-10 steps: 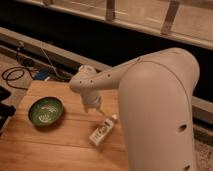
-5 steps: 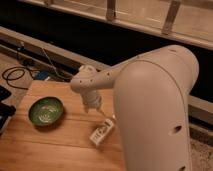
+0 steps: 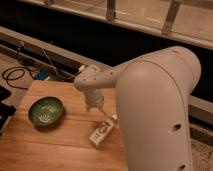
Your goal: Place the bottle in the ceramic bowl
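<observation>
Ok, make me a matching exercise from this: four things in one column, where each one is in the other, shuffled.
1 bottle
2 ceramic bowl
3 gripper
4 black cable

A on the floor, left of the table
B lying flat on the table
C over the table, near the bottle
D upright, empty, left part of the table

Pairs: 1-B, 2-D, 3-C, 4-A

High close view, down past arm [image 3: 155, 100], hand [image 3: 95, 106] over table [image 3: 55, 145]
</observation>
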{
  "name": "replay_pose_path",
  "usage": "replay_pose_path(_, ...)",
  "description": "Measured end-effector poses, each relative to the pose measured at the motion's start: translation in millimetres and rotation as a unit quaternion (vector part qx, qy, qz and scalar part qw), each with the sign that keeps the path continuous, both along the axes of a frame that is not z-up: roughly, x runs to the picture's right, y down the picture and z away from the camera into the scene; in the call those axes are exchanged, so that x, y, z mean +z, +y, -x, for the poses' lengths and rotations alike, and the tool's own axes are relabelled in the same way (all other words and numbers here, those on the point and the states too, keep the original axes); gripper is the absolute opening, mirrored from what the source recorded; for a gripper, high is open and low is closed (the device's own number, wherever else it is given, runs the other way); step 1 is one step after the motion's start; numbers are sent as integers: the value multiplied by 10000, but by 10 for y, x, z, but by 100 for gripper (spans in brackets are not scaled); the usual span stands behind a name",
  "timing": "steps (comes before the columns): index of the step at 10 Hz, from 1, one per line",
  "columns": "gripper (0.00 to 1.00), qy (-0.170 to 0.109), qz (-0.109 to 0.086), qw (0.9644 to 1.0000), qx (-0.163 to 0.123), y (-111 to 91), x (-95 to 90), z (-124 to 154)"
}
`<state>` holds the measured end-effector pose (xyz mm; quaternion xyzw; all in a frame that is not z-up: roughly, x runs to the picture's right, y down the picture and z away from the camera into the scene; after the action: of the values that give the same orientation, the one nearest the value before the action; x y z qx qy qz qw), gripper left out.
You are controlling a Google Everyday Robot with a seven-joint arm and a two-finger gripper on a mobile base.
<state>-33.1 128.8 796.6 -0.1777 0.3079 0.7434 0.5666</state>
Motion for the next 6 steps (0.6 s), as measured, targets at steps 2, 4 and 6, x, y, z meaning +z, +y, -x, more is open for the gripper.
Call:
replay_pose_path(2,65,-9,45,9996,264,-1,78,-247)
replay_pose_path(4,65,23,45,9988,496,42,70,-481)
replay_pose_path(6,65,60,102,9977,667,126,68,-672)
